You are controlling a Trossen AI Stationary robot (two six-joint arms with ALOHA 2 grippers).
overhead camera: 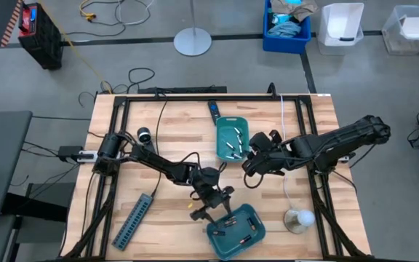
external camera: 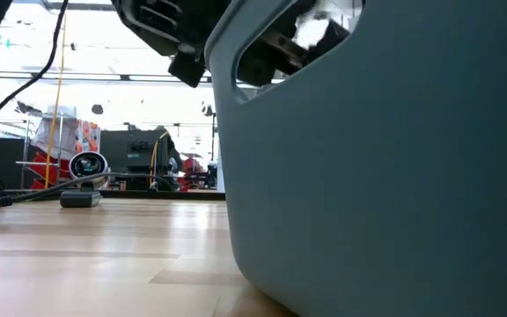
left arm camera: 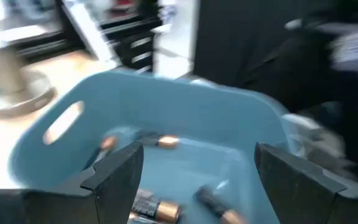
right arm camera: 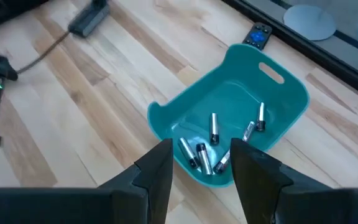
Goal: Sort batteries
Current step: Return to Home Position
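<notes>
Several batteries lie in a green-teal bin at the table's far middle. More batteries lie in a blue bin at the near edge; its wall fills the right half of the low view. My left gripper hangs open and empty over the blue bin's far left rim. My right gripper is open and empty, just right of and above the green-teal bin, looking down on its batteries. A small yellowish thing lies on the table left of the blue bin.
A long grey power strip lies at the near left. A black remote lies behind the green-teal bin. A white round object on a cord sits at the near right. A small round camera stands at the far left.
</notes>
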